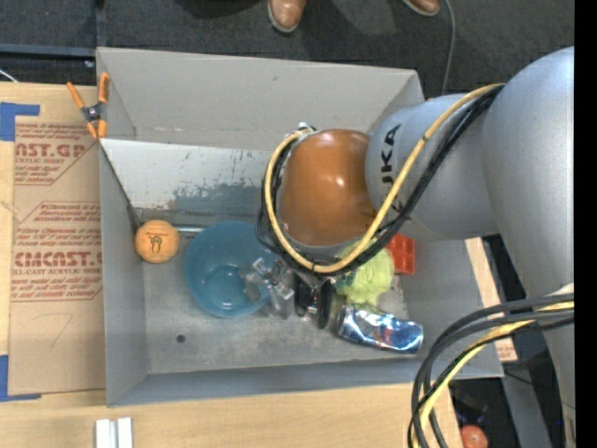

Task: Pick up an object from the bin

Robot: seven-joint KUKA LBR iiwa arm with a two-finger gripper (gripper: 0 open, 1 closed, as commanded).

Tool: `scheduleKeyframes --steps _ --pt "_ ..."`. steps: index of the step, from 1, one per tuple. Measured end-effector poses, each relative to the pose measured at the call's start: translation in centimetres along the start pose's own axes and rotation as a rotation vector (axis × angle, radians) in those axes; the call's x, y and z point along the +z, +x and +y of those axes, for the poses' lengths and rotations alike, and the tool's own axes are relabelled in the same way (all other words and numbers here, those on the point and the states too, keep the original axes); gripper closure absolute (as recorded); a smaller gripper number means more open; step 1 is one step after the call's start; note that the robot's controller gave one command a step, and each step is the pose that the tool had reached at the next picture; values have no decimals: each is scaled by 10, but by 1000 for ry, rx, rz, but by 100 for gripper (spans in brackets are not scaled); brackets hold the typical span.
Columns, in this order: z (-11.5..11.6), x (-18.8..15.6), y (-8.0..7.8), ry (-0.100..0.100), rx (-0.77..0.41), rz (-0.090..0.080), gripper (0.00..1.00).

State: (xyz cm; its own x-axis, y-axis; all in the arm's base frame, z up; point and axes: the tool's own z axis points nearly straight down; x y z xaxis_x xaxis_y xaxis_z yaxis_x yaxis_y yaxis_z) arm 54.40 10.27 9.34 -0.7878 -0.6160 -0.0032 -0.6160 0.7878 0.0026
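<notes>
A dark floor lies behind the grey bin, which sits on a light wooden table. The arm comes in from the right, its orange cover over the bin's middle. The tool is down low near the bin's floor; I cannot tell whether it is open or shut, or whether it has hold of anything. A blue bowl stands upright, mouth up, just left of the tool, its right rim close against it. Being round, it shows no long axis. A yellow-green tuft lies just right of the tool, with a foil packet below it, lying roughly left to right. An orange ball rests close beside the bowl's left rim, by the left wall.
</notes>
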Motion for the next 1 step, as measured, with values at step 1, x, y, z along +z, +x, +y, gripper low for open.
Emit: scheduleKeyframes --steps 1 --pt "3 -104 -9 -1 -1 1 100"
